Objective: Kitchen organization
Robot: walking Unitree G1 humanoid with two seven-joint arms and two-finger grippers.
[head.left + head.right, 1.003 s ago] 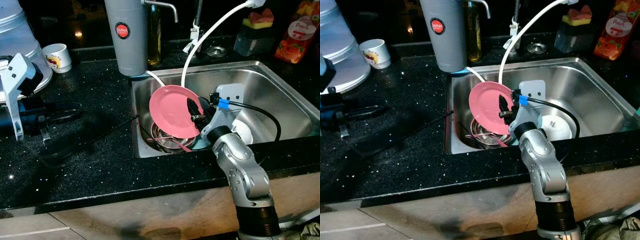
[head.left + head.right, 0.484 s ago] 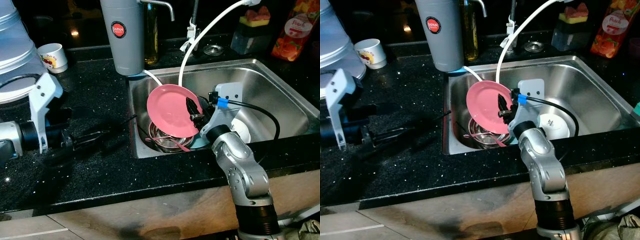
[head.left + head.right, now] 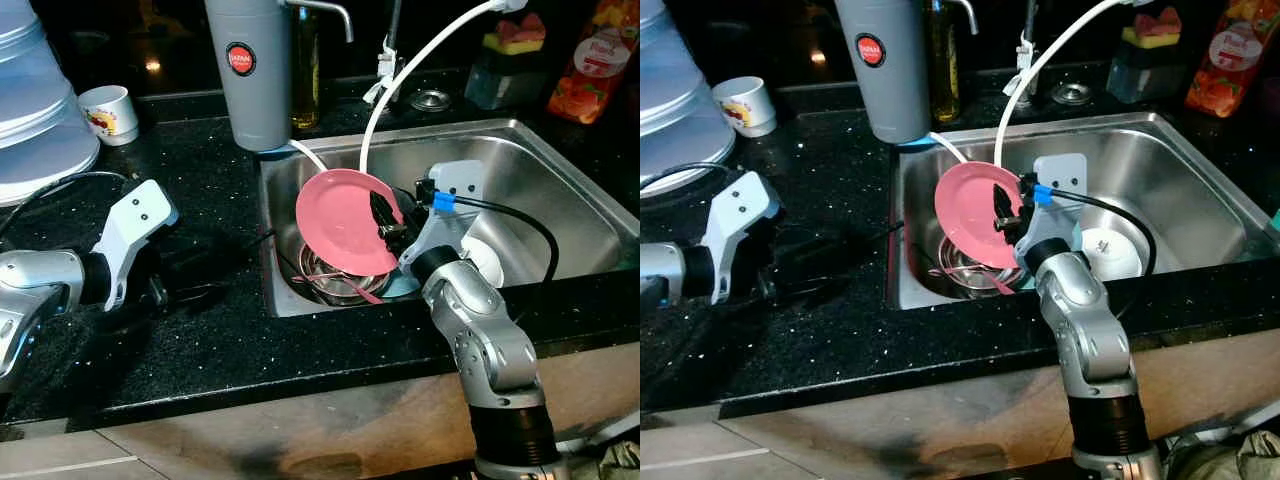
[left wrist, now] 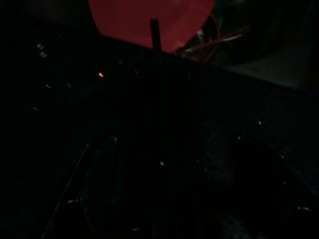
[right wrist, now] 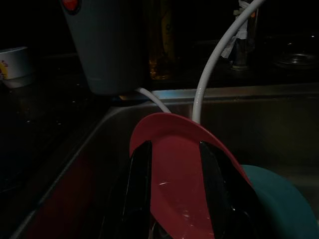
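Pink plate (image 3: 343,220): tilted on edge above the metal bowl (image 3: 335,282) at the left end of the sink (image 3: 560,170), the right gripper (image 3: 385,222) open at it, both fingers in front of the same face; position unchanged over the last second. Left gripper (image 3: 195,290): has travelled from the far left of the black counter (image 3: 200,340) toward the sink's edge and now lies low, pointing at the plate, whether its fingers are parted cannot be told. Judgement: the left gripper is likely reaching for something on the counter.
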